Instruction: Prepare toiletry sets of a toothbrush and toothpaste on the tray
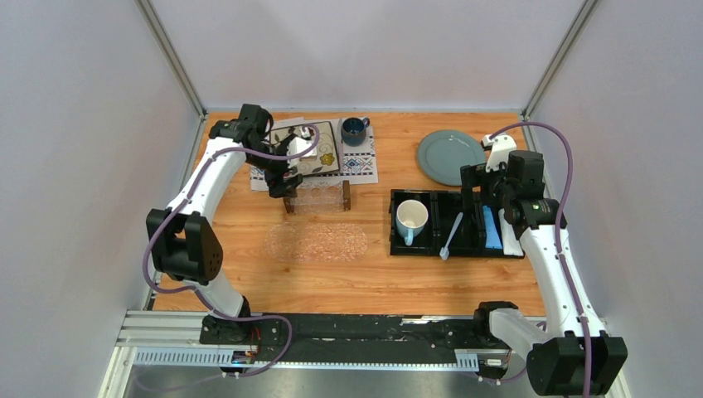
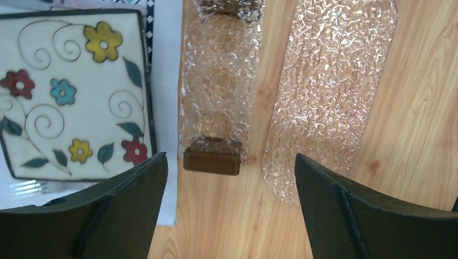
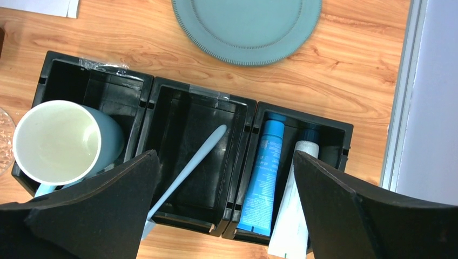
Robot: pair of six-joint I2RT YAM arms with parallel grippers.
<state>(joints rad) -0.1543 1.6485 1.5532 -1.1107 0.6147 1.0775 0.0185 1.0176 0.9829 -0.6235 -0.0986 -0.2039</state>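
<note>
The clear textured tray (image 1: 319, 196) with brown wooden end pieces lies back left; in the left wrist view the tray (image 2: 216, 81) runs away from me. My left gripper (image 1: 282, 182) hangs open and empty just above its near end (image 2: 229, 159). The pale toothbrush (image 1: 453, 235) leans in the middle compartment of the black organizer (image 1: 394, 249). The blue tube (image 1: 492, 228) and the whitish tube (image 3: 291, 210) lie in the right compartment. My right gripper (image 1: 485, 206) is open and empty above the toothbrush (image 3: 189, 168) and the blue tube (image 3: 263, 178), its fingers (image 3: 226, 156) spread wide.
A light blue mug (image 1: 411, 220) stands in the organizer's left compartment. A clear oval mat (image 1: 316, 242) lies in front of the tray. A floral tile (image 1: 311, 149) and a dark blue mug (image 1: 354, 129) sit on a cloth behind it. A grey-green plate (image 1: 450, 156) lies back right.
</note>
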